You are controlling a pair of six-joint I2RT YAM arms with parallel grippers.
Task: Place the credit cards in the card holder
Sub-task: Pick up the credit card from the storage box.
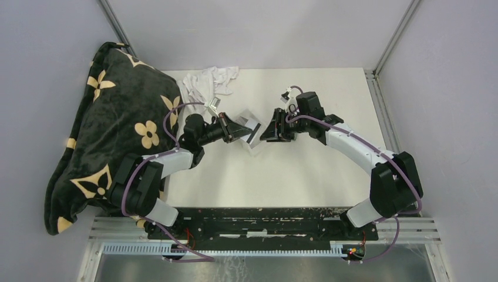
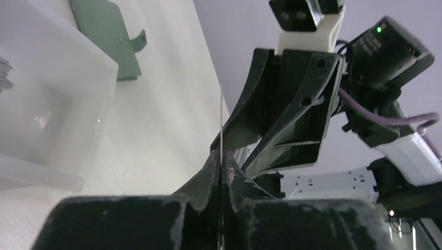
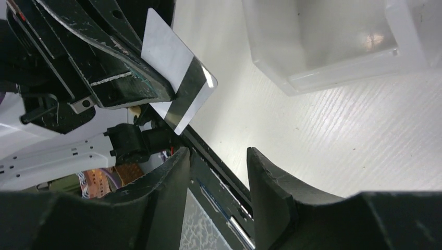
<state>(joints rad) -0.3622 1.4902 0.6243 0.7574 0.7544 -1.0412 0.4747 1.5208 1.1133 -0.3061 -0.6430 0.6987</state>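
My left gripper [image 1: 244,131] is shut on a credit card [image 1: 253,134] and holds it above the table's middle. In the left wrist view the card [image 2: 221,117] shows edge-on as a thin line rising from between the closed fingertips of that gripper [image 2: 221,154]. In the right wrist view the card [image 3: 174,78] is white-grey with a dark stripe, pinched by the left gripper [image 3: 136,78]. My right gripper [image 3: 216,159] is open and empty, facing the card from close by, and shows in the top view [image 1: 267,133]. The grey-green card holder [image 2: 107,36] lies closed on the table beyond the tray.
A clear plastic tray [image 2: 57,99] stands beside the grippers, also in the right wrist view [image 3: 323,47]. A black flower-patterned blanket [image 1: 111,135] is heaped at the table's left. A crumpled white cloth [image 1: 208,82] lies at the back.
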